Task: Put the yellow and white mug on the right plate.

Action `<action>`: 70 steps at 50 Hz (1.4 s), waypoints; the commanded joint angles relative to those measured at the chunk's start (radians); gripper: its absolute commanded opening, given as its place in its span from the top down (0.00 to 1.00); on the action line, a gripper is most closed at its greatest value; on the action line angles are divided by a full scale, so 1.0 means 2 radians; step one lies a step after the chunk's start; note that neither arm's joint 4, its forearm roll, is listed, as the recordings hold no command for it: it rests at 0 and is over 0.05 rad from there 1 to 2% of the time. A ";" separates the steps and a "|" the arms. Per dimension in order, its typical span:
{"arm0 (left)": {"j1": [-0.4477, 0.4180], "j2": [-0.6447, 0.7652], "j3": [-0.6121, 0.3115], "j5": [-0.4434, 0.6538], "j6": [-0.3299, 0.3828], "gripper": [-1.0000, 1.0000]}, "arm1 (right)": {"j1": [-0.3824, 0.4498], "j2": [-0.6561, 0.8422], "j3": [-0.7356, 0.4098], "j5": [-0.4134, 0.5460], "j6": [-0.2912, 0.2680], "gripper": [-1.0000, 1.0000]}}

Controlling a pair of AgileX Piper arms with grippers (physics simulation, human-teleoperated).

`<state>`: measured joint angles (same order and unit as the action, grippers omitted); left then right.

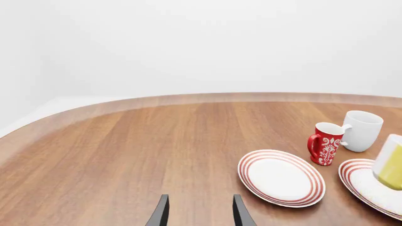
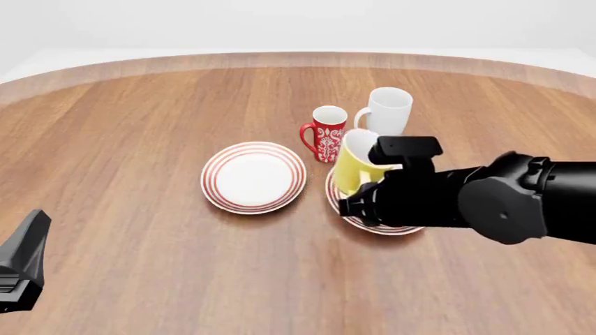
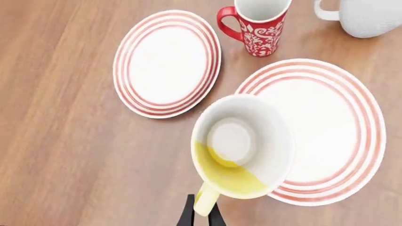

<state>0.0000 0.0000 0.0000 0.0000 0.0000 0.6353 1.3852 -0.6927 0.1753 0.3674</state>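
Going L to R in the front view: your left claw (image 2: 24,269) sits low at the near-left edge of the bench (image 2: 139,125), well apart from everything. In the left wrist view its fingers (image 1: 161,213) stand apart w/ nothing between them, only bare wood ahead.

Next comes the left plate (image 2: 253,177), flat on the bench, nothing on it. Just behind and to its right stands the red patterned mug (image 2: 327,133), upright, handle to the left. The white mug (image 2: 386,111) stands upright just right of the red one and a bit further back, handle toward the red mug.

Then the yellow and white mug (image 2: 354,165): it's over the left part of the right plate (image 2: 373,225), its rim overhanging the plate's left edge in the right wrist view (image 3: 242,147). Can't tell if its base touches the plate or hangs above it. The right plate lies just right of the left plate, near but not touching.

Your right claw (image 3: 201,213) is clamped on the mug's yellow handle (image 3: 205,200), fingers to either side of it, w/ the mug body directly ahead of the claw. In the front view the right arm (image 2: 484,199) comes in from the right and covers much of the right plate.
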 commanded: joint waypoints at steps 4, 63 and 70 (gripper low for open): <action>0.000 0.000 0.000 0.000 0.000 0.00 | -0.023 0.019 0.002 -0.011 -0.017 1.00; 0.000 0.000 0.000 0.000 0.000 0.00 | -0.097 0.085 -0.024 -0.023 -0.081 1.00; 0.000 0.000 0.000 0.000 0.000 0.00 | -0.099 0.093 -0.026 -0.027 -0.083 1.00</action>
<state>0.0000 0.0000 0.0000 0.0000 0.0000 0.4469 1.5491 -0.7414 0.1379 0.2020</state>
